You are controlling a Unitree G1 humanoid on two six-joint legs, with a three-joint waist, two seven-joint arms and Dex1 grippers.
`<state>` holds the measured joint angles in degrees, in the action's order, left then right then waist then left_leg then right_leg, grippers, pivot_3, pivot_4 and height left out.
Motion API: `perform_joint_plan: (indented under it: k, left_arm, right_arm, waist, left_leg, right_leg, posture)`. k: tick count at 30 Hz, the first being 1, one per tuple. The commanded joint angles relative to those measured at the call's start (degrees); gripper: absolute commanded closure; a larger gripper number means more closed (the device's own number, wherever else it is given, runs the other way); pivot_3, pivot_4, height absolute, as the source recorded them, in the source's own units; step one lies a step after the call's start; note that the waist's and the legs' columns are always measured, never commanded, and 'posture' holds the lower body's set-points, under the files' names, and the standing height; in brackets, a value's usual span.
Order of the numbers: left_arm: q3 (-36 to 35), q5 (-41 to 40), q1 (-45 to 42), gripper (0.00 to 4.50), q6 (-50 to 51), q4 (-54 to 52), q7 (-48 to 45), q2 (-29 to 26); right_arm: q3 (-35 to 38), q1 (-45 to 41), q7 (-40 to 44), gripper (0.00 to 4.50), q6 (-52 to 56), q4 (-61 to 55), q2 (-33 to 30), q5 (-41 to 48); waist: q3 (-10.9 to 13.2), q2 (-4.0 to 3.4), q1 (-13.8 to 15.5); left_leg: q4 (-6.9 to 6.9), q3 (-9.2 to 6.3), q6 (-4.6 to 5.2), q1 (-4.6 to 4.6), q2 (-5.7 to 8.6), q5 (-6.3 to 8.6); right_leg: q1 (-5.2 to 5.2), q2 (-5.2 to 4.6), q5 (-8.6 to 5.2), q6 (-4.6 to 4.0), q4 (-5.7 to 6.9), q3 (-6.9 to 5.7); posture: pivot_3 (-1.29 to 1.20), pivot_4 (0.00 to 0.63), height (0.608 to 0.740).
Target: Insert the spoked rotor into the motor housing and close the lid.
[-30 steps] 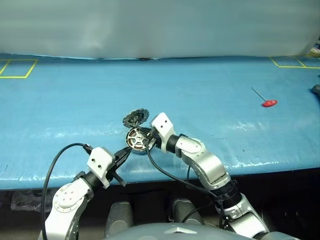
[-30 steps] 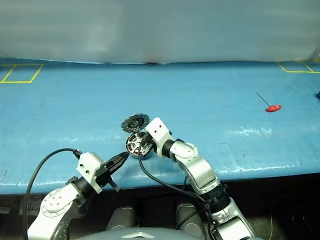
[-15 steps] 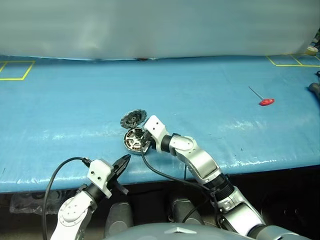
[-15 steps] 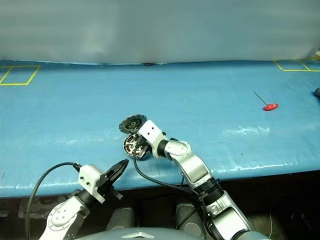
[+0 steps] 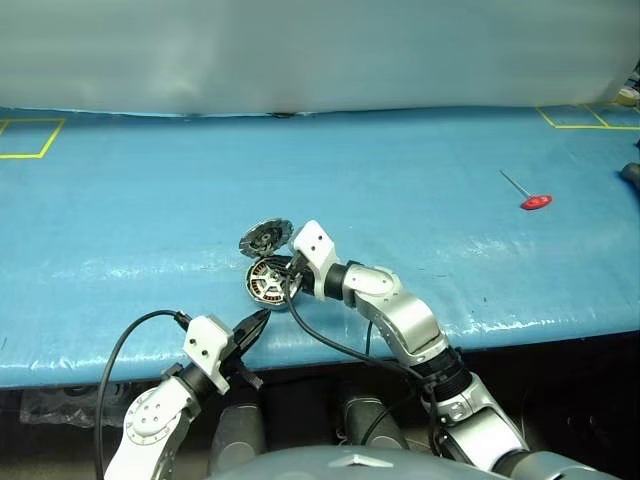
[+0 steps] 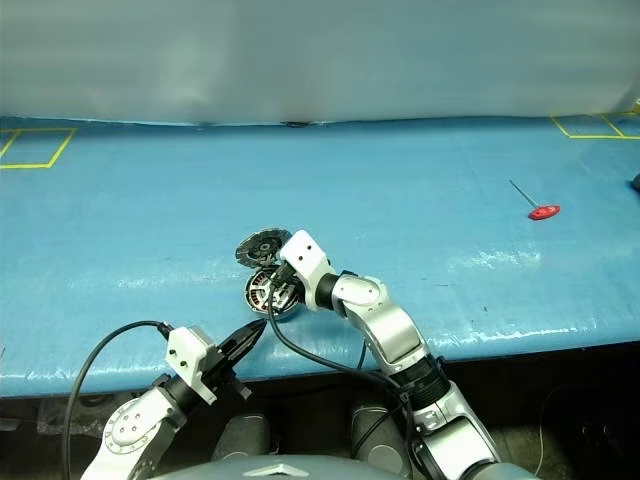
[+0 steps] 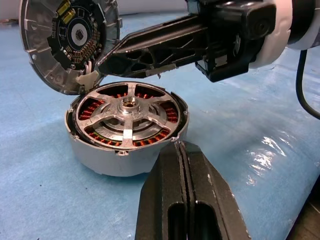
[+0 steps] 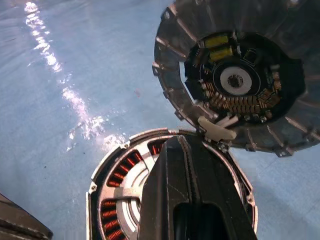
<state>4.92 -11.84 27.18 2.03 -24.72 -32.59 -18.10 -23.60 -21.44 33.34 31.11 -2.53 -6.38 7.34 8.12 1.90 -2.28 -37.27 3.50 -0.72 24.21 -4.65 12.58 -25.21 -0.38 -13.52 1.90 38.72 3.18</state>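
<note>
The silver motor housing point(image 7: 117, 157) stands on the blue table near its front edge. The spoked rotor point(image 7: 127, 112) lies inside it, with copper coils showing between the spokes. The lid point(image 7: 67, 42) stands open on its hinge at the housing's far edge, its inner face with circuitry turned toward me. My right gripper point(image 5: 288, 271) is shut with nothing in it and reaches over the housing, its tip point(image 7: 102, 62) by the hinge. My left gripper point(image 7: 181, 147) is shut and empty, its tip at the housing's near wall.
A small tool with a red handle point(image 5: 536, 202) lies far to the right on the blue table point(image 5: 420, 190). Yellow tape squares point(image 5: 28, 136) mark the far corners. The table's front edge point(image 5: 120, 365) runs just behind the left wrist, and black cables hang from both arms.
</note>
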Motion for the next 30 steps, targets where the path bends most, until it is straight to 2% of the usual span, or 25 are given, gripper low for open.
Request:
perform_joint_plan:
  k: [1,8,14,30]
  left_arm:
    - [-0.22,-1.13,-0.24,4.47,-0.1,-0.75,-0.26,-0.56]
    - [-0.67,-1.89,-0.29,4.47,0.79,-1.36,-0.18,-1.63]
    - [-0.2,-2.14,0.22,4.47,1.44,-2.11,0.07,-1.92]
    - [1.01,-1.72,-0.16,4.47,2.35,-3.44,1.24,-2.13]
  right_arm:
    - [-0.97,0.87,0.44,4.5,-1.57,2.63,0.1,-0.71]
    - [-0.72,0.95,0.01,4.5,-2.54,7.66,1.01,-1.26]
    - [-0.76,0.5,-1.71,4.5,-2.26,10.24,1.53,-2.72]
    - [-1.04,-0.88,-3.33,4.5,0.87,7.96,2.02,-3.93]
  waist:
    - [0.0,-0.02,-0.1]
    - [-0.04,0.0,-0.47]
    - [-0.21,-0.04,-1.03]
    - [-0.34,-0.11,-1.31]
  left_leg:
    - [0.0,0.02,0.0,0.0,0.0,0.0]
    - [0.03,0.01,-0.01,-0.56,-0.02,0.01]
    - [0.03,-0.02,-0.01,-0.62,-0.02,0.01]
    - [0.14,-0.08,-0.01,-0.62,0.01,0.01]
  right_leg:
    - [0.0,-0.01,0.0,0.0,0.0,0.01]
    - [0.17,-0.01,-0.03,-0.03,-0.01,0.02]
    - [0.2,-0.02,-0.03,-0.03,-0.01,0.03]
    - [0.13,-0.06,-0.03,-0.03,-0.01,0.11]
  posture:
    - [0.0,0.15,0.74]
    - [0.0,0.15,0.74]
    - [0.0,0.15,0.74]
    - [0.0,0.15,0.74]
